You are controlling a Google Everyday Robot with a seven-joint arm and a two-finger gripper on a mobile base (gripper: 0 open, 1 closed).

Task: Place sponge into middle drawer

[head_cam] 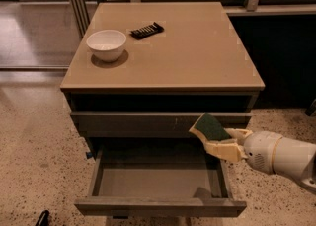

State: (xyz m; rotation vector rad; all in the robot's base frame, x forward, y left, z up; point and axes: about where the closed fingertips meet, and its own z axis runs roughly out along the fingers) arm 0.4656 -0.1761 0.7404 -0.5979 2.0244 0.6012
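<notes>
The sponge [209,127], yellow foam with a dark green face, is held tilted in my gripper [217,140], which is shut on it. My white arm [276,155] comes in from the right. The gripper holds the sponge in front of the closed top drawer front [148,123], above the right rear part of the open middle drawer [153,178]. The drawer is pulled out; its smooth grey floor is bare, with the sponge's shadow near the right wall.
A white bowl [106,44] and a black ribbed bar [146,30] lie on the cabinet top [197,52] at the back left. Speckled floor surrounds the cabinet. A dark counter edge stands at the right.
</notes>
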